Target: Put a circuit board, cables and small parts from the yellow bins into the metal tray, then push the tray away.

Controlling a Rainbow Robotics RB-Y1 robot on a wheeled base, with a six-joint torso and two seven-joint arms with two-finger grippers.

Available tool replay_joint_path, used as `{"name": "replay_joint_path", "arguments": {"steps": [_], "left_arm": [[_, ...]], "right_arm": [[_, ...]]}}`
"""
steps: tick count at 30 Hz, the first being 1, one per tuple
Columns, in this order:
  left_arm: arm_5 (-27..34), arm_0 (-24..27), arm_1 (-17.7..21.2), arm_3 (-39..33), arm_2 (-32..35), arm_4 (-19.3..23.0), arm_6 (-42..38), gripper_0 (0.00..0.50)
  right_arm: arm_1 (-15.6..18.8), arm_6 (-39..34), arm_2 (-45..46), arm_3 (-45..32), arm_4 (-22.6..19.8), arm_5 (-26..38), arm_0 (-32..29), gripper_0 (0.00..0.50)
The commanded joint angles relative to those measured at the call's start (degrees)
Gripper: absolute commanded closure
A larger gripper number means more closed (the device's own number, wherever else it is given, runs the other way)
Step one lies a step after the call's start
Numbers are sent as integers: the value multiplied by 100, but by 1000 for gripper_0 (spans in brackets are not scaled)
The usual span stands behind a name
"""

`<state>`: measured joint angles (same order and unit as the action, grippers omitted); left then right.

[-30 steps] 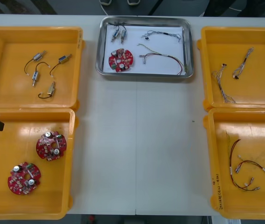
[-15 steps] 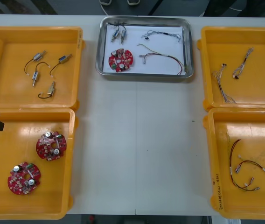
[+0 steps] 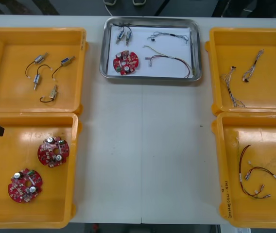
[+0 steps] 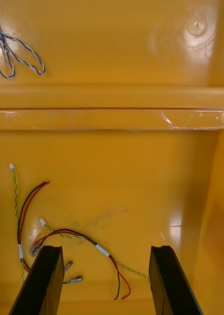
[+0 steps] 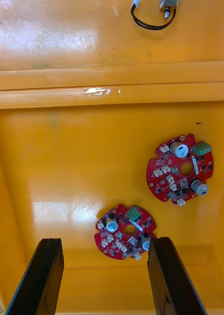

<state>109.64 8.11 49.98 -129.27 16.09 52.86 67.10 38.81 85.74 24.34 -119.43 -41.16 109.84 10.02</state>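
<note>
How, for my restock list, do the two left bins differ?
The far left bin holds four small metal parts; the near left bin holds two round red circuit boards. The left claw hangs open above the near left bin, not the far left bin. Both are yellow, alike in shape, and sit side by side.

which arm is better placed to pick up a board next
Left: the left tool hangs open over the boards in the near left bin; the right tool hangs open over cables.
</note>
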Motion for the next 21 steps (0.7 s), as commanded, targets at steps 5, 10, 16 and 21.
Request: {"name": "replay_joint_path", "arguments": {"steps": [5, 10, 16, 21], "left_arm": [[36, -63, 240, -151, 158, 41, 383, 0], [36, -63, 240, -151, 158, 41, 383, 0], [36, -63, 240, -151, 158, 41, 383, 0], [36, -63, 240, -151, 158, 41, 383, 0]], "right_arm": [[-57, -110, 203, -45, -50, 16, -97, 0], [-57, -110, 203, -45, -50, 16, -97, 0], [-57, -110, 203, -45, -50, 16, -97, 0], [-57, -110, 203, -45, -50, 16, -97, 0]]}}
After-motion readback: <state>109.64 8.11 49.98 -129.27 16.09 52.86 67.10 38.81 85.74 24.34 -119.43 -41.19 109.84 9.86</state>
